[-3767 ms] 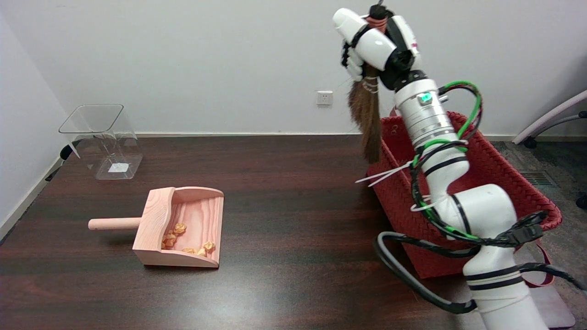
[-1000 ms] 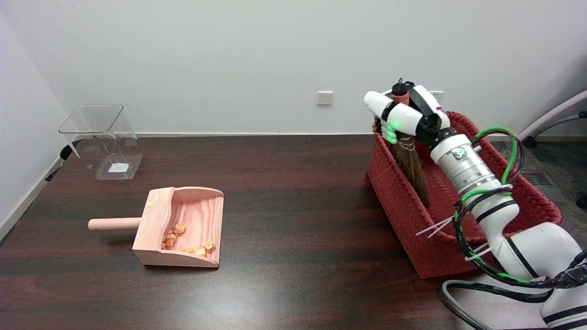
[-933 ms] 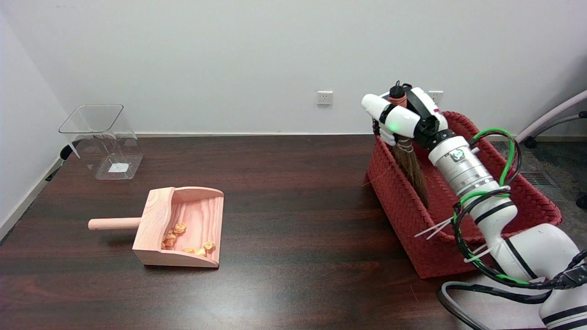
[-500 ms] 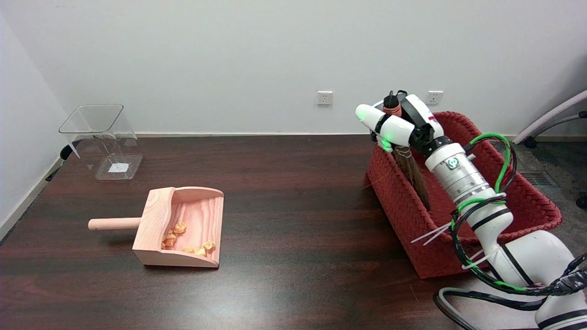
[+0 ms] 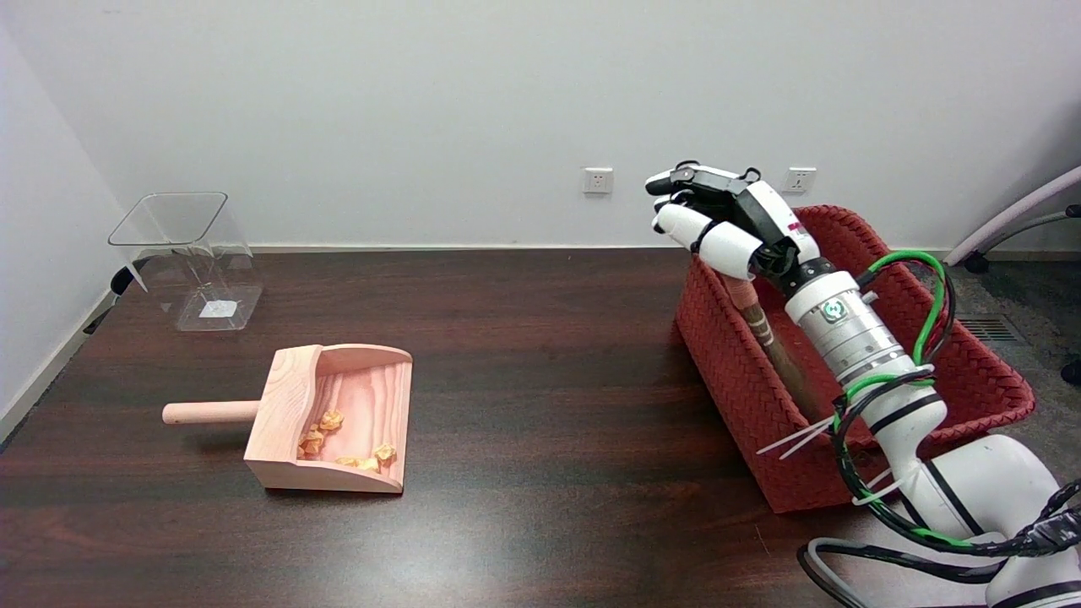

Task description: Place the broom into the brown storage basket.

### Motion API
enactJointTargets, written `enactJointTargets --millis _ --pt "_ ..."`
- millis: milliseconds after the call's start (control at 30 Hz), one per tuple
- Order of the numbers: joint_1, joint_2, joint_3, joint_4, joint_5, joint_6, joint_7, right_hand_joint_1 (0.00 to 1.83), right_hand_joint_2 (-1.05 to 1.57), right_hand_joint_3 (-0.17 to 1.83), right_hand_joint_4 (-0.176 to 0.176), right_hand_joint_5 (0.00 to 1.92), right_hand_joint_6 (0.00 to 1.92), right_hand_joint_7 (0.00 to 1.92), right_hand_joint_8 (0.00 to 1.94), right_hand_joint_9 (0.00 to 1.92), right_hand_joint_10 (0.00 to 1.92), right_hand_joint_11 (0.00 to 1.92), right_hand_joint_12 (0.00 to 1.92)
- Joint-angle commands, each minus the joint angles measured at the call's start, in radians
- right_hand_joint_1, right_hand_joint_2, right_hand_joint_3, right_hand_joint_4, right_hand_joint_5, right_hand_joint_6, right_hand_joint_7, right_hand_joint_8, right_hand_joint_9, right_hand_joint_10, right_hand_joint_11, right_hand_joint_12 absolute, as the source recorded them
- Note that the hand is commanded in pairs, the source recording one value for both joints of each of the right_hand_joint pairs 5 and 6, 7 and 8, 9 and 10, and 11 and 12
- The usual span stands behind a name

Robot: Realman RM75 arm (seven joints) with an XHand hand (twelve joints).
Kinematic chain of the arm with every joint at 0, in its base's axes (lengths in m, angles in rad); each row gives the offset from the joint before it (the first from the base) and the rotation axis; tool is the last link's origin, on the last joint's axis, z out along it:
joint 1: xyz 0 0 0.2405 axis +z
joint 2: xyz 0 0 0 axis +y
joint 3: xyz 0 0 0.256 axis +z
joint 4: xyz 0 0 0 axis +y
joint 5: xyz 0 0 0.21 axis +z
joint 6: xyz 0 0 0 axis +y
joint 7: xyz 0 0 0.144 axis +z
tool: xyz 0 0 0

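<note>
The broom (image 5: 770, 342) lies inside the reddish-brown woven storage basket (image 5: 743, 388) at the table's right end, leaning along the basket's left wall with its handle end up near the rim. Its lower part is hidden behind the wall and my arm. My right hand (image 5: 718, 219) hovers just above the basket's far left corner with its fingers spread apart and nothing in them. It stands clear of the broom.
A wooden dustpan (image 5: 338, 418) with several orange paper scraps sits left of centre, handle pointing left. A clear plastic bin (image 5: 190, 257) stands at the far left corner. My arm's cables (image 5: 895, 515) hang by the basket's near side.
The hand carried the broom down into the basket, then spread its fingers and let go. The broom has dropped and settled against the basket's left wall.
</note>
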Motion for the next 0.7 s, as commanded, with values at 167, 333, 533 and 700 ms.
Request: enactJointTargets --millis 167,333,533,700 --pt "-0.011 -0.011 0.011 0.007 0.002 -0.009 -0.043 0.73 1.22 -0.17 0.0 0.46 0.46 0.77 0.77 0.46 0.46 0.46 0.46" --pt "-0.011 -0.014 0.035 0.034 0.003 -0.005 -0.041 0.65 1.26 -0.17 0.0 0.36 0.36 0.64 0.64 0.36 0.36 0.36 0.36" --pt "-0.032 -0.028 0.113 0.102 0.003 0.033 0.006 0.55 1.31 -0.16 0.0 0.22 0.22 0.45 0.45 0.22 0.22 0.22 0.22" --pt "-0.05 -0.039 0.186 0.116 0.004 0.036 0.07 0.45 1.31 0.25 0.0 0.02 0.02 0.25 0.25 0.02 0.02 0.02 0.02"
